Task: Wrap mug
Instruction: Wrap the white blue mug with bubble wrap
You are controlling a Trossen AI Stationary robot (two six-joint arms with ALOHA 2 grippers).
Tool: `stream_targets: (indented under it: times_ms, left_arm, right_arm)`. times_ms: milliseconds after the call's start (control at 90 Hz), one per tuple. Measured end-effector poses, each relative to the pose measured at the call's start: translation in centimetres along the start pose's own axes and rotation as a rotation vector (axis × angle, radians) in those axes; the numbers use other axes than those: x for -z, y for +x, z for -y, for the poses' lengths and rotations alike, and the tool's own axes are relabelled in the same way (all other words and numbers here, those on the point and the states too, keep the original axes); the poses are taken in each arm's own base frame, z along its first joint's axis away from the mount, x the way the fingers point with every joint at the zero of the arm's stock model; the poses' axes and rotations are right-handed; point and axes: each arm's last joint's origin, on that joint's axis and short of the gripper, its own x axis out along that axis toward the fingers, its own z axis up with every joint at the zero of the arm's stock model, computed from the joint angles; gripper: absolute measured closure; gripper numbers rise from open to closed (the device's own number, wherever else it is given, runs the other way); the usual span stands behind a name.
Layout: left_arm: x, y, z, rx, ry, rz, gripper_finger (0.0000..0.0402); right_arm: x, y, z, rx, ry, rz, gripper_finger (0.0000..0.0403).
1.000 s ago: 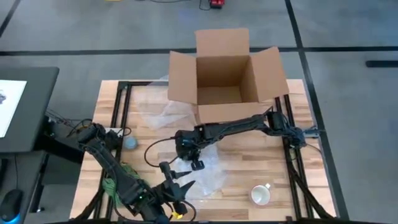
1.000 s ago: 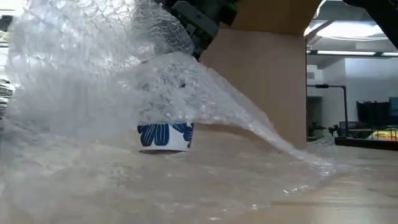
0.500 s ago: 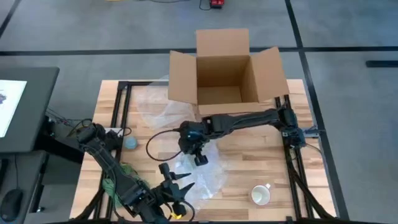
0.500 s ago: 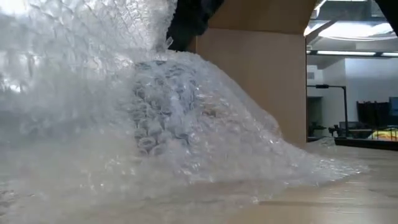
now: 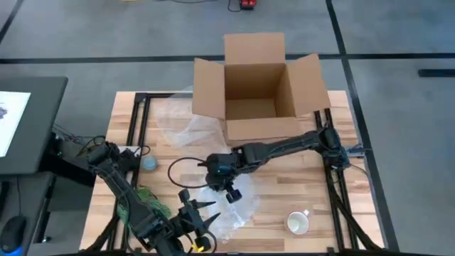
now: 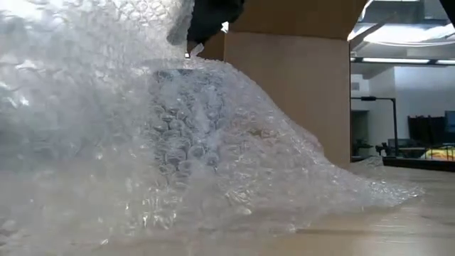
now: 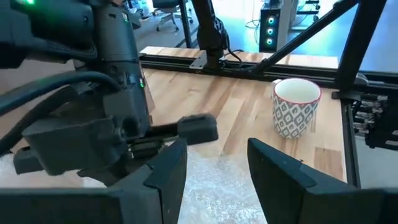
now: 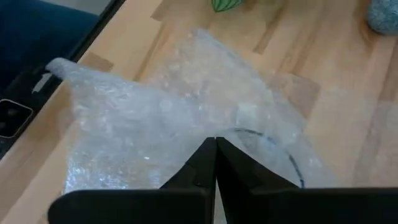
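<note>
With my right gripper [image 8: 214, 163] pinched shut on the bubble wrap [image 8: 174, 118], I drape it over the mug [image 6: 186, 117] as cover; left gripper [image 7: 214, 165] waits open nearby.

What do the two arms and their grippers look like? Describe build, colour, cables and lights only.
Both arms are dark, jointed and slim. The right arm carries a black cable looping off its wrist, and a green light shows on its housing in the left wrist view. The right gripper has blocky black fingers. The left gripper has two pointed dark fingers, with black wiring along its arm.
</note>
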Motion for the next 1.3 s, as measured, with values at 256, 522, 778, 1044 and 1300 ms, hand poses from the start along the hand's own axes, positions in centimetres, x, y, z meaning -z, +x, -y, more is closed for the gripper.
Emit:
stream_targets:
  times_ms: [256, 522, 778, 1044, 1300]
  left_arm:
    - [0.0, 0.0, 0.0, -0.011, -0.021, 0.012, 0.0254]
    - [-0.2, 0.8, -0.3, -0.033, 0.009, 0.012, 0.0254]
    - [-0.4, 1.8, -0.9, -0.071, 0.050, 0.000, 0.0254]
    - [-0.4, 2.2, -1.2, -0.086, 0.011, -0.005, 0.0254]
    - [-0.2, 2.1, -1.4, -0.098, -0.005, -0.014, 0.0254]
  right_arm:
    - [2.9, 1.2, 2.0, 0.012, 0.059, -0.073, 0.0403]
    - [4.7, 2.4, 2.3, 0.013, 0.094, -0.080, 0.0403]
    - [4.7, 2.5, 2.4, 0.018, 0.086, -0.063, 0.0403]
    - [4.4, 2.0, 2.3, 0.011, 0.091, -0.086, 0.0403]
    - [2.3, 0.4, 2.0, 0.006, 0.055, -0.075, 0.0403]
